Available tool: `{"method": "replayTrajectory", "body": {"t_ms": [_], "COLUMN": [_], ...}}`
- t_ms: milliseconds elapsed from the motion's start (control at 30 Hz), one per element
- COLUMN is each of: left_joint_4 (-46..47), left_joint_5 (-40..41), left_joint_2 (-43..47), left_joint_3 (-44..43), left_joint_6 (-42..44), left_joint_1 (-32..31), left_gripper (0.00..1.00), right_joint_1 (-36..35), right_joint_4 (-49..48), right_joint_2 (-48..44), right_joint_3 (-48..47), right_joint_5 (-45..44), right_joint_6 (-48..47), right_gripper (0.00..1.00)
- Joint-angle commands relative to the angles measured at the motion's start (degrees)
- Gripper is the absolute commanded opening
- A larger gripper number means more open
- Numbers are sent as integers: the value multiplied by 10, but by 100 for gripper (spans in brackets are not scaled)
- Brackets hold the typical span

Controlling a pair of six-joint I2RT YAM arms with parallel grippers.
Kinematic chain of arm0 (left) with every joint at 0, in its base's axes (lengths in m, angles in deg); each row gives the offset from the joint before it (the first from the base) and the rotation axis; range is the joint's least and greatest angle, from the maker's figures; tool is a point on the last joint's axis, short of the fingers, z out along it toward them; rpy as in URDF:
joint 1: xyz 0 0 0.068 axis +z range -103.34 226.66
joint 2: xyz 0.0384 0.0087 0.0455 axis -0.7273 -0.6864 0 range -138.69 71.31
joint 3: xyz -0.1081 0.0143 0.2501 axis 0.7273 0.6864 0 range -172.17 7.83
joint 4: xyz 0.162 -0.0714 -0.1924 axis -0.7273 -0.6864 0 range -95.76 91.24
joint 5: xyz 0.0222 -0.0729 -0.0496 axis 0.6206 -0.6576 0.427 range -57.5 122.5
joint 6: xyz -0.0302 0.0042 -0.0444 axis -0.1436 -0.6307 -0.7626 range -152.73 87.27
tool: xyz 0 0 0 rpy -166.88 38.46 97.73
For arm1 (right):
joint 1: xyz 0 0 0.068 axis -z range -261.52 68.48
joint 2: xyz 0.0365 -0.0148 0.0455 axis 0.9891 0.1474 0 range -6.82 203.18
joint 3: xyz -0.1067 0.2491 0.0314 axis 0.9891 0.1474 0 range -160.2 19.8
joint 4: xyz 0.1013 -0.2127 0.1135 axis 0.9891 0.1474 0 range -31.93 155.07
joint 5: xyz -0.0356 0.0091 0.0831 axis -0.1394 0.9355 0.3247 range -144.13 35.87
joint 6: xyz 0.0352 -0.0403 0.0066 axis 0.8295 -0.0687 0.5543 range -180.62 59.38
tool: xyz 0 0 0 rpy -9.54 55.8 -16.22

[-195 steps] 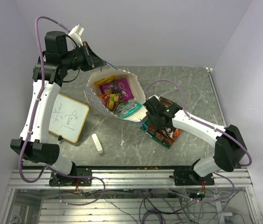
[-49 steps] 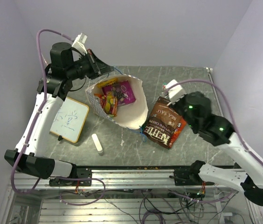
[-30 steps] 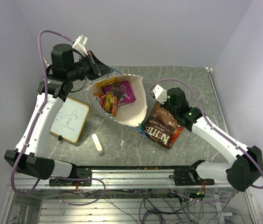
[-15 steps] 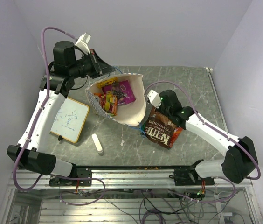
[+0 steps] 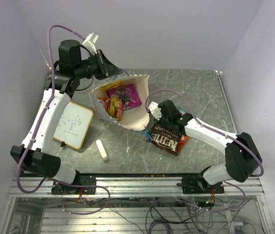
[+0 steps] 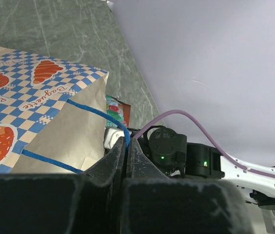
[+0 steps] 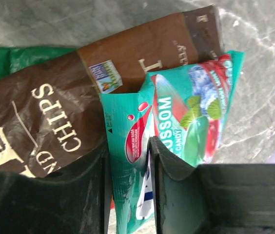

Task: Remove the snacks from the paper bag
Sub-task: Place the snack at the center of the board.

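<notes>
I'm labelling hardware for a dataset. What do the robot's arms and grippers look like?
Both arms match: the left arm and right arm have white links with black joint housings. A purple cable loops along each. The left gripper and right gripper have dark, blocky fingers. Small green lights glow on the right arm.

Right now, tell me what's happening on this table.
The left gripper is shut on the blue cord handle of the paper bag, holding it tipped open. The right gripper sits beside the bag, jaws parted around a teal candy packet lying on the brown chips bag. Several snacks are inside the bag.
</notes>
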Motion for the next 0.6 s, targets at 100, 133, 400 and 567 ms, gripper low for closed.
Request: {"method": "replayTrajectory", "body": {"t_ms": [100, 133, 400, 567], "left_joint_4": [34, 35, 24, 23], "left_joint_5": [-33, -32, -30, -37], "left_joint_2": [0, -1, -5, -8], "left_joint_3": [-4, -4, -7, -6], "left_joint_6": [-9, -9, 1, 4], "left_joint_1": [-1, 0, 3, 3], "left_gripper": [7, 7, 7, 7], "right_joint_1": [-3, -3, -3, -3], "right_joint_4": [18, 20, -48, -92], "right_joint_2": [9, 4, -146, -214], "right_joint_3": [14, 12, 56, 63], "right_joint_5": [54, 68, 172, 215], "right_joint_6": [13, 13, 5, -32], "right_gripper": [40, 42, 63, 67]}}
